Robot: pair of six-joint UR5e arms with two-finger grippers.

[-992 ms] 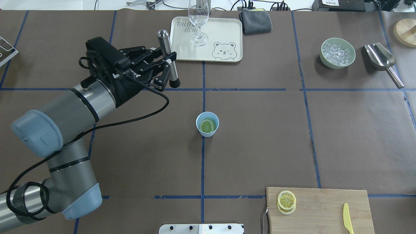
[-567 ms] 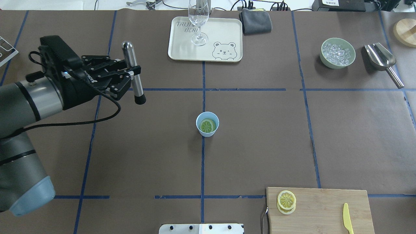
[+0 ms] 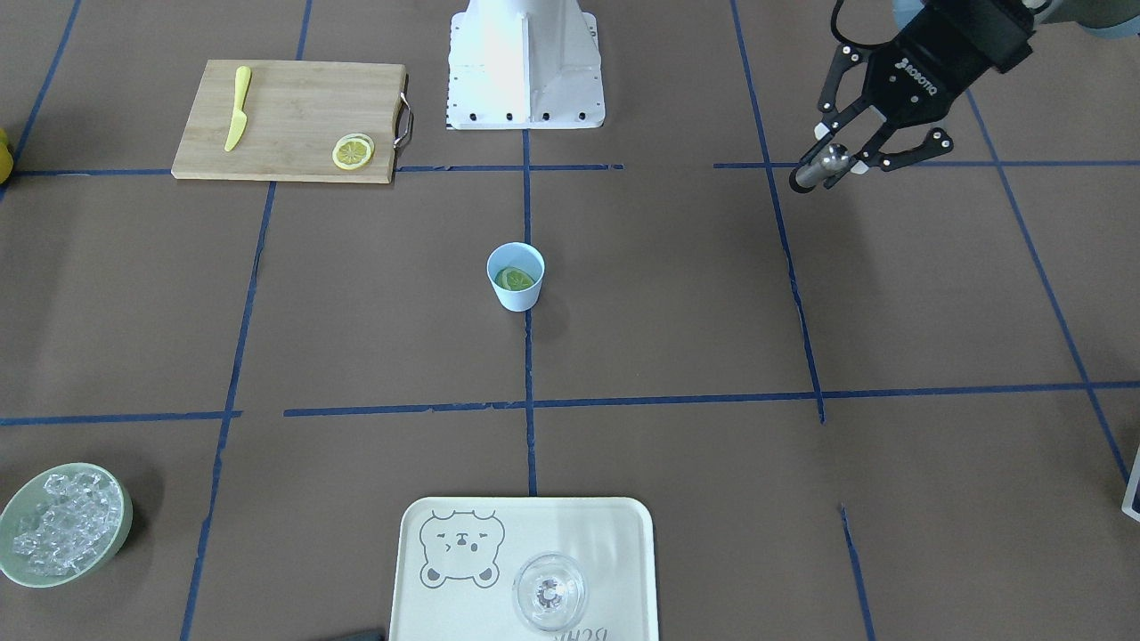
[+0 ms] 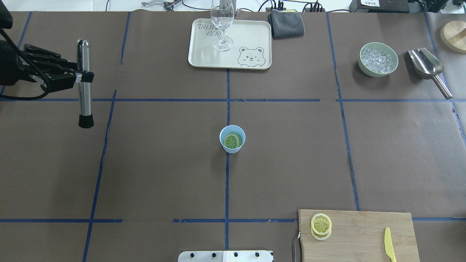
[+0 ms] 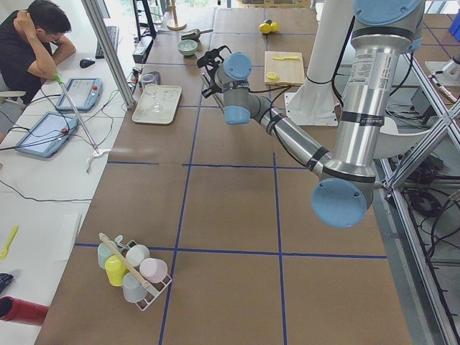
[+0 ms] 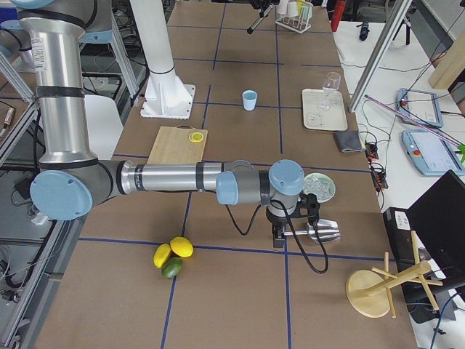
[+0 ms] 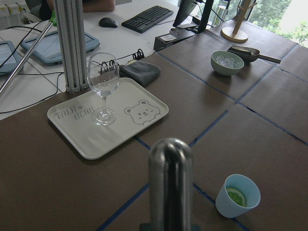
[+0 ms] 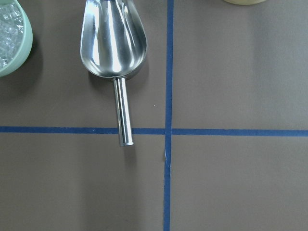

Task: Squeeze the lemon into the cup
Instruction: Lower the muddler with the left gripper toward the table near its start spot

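one lemon slice [image 3: 515, 279] lies inside the light-blue cup [image 3: 517, 298]; the left pincer [image 4: 84, 76] clamps a steel muddler [image 4: 85, 105] well apart from it, so pressing seems the step in hand, calling for its tip upright over the cup. right pincer [image 6: 285, 234] state: open

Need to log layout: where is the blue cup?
In the overhead view the cup stands mid-table on the centre tape line, a lemon slice inside it, nearer the robot than the tray.
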